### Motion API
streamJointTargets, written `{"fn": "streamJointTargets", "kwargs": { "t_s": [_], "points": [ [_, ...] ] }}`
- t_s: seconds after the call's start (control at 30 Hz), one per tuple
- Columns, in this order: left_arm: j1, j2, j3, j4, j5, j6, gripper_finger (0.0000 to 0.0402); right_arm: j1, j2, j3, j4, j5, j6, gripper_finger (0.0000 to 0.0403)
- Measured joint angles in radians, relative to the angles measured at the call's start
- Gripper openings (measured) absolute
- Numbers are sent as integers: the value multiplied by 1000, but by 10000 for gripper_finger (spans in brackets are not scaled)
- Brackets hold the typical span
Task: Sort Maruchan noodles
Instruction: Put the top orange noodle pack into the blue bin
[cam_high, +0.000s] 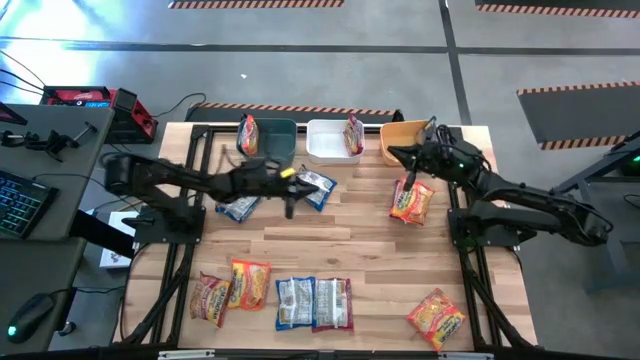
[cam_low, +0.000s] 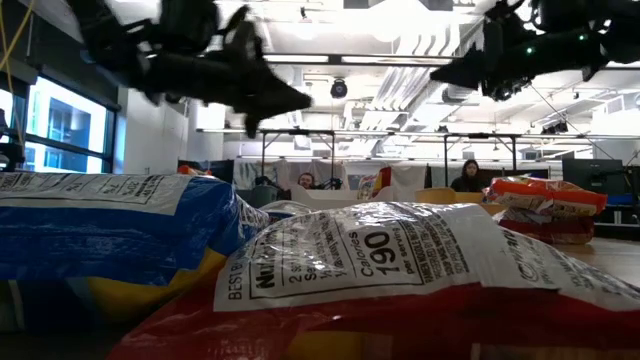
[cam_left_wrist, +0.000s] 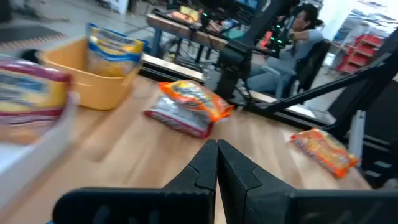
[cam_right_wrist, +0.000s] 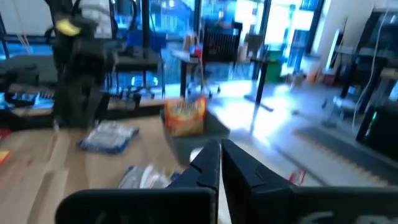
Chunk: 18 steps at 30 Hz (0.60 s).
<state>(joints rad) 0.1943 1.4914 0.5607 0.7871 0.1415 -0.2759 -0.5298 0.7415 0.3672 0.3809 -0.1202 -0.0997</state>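
Left gripper (cam_high: 291, 207) shut, empty, hanging over mid-table beside a blue packet (cam_high: 318, 188). Right gripper (cam_high: 393, 153) shut too, empty, above the orange bin (cam_high: 402, 140) at the far edge — orange packet (cam_high: 411, 200) just beside. Other packets (cam_high: 314, 303) along the near edge.

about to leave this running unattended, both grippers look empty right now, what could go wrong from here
1. The left gripper is shut and empty near two blue packets, which lie about a packet's width apart; a grasp may nudge one aside.
2. The packet in the white bin stands on edge against the wall, so it could tip out.
3. The right gripper, shut, hovers by the orange bin; a low sweep might shove it.
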Motion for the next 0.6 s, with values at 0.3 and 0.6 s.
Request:
{"fn": "streamJointTargets", "kwargs": {
  "t_s": [0.3, 0.6],
  "points": [
    [-65, 321, 406, -149, 59, -97, 6, 0, -44, 19, 2, 4, -57, 0],
    [-78, 576, 795, -405, 59, -246, 93, 0, -59, 19, -3, 3, -93, 0]
  ]
}}
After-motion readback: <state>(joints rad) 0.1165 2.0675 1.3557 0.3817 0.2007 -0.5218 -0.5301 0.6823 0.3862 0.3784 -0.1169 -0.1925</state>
